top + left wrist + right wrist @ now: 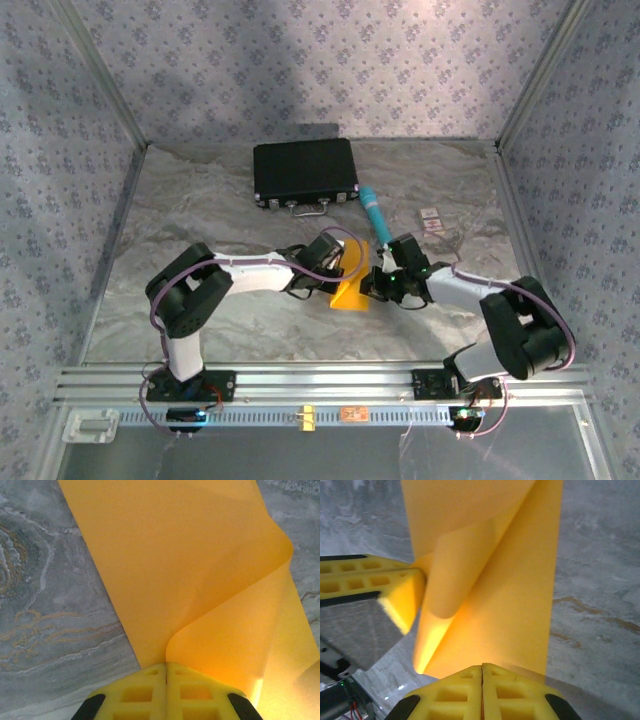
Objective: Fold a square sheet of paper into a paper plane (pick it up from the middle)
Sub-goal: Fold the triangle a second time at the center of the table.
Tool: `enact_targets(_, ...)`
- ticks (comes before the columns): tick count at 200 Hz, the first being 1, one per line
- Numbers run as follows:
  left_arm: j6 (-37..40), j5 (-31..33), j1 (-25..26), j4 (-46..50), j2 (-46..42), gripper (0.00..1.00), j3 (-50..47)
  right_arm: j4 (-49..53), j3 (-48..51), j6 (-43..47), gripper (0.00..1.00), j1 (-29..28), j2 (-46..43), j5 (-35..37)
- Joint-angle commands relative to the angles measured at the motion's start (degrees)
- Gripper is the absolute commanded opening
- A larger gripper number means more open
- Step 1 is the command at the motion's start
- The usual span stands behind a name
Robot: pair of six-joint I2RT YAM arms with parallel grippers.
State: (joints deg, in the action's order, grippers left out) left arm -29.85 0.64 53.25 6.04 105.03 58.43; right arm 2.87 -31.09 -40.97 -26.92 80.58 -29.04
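The square sheet of paper is orange-yellow and lies partly folded on the marbled table between the two grippers. In the left wrist view one flap of the sheet curls up off the table and runs into my left gripper, which is shut on it. My right gripper is shut at the near edge of the sheet. The left gripper's yellow fingers hold the curled flap at the sheet's left side. From above, the left gripper and the right gripper face each other across the paper.
A black case sits at the back of the table. A teal pen-like tube lies just behind the right gripper, and a small card lies to its right. Patterned walls enclose the table on three sides.
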Motion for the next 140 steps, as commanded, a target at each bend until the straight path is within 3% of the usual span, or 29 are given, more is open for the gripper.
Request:
enact_targets(1,-3.37,-0.21,1.12,3.35,-0.19,0.01,1.23,1.92,-0.26,-0.11,0.09,-0.47,-2.07,-0.98)
enact_targets(53,-7.98,1.9,3.07,5.93,-1.14,0.01,2.11,0.92,1.38,-2.58,0.08,-1.41,-2.24,-0.13)
enact_targets(140,-5.7,1.3,3.19,4.92,-3.05,0.02,2.3,2.82,2.86,-1.68,0.02,-0.08,1.99,3.67)
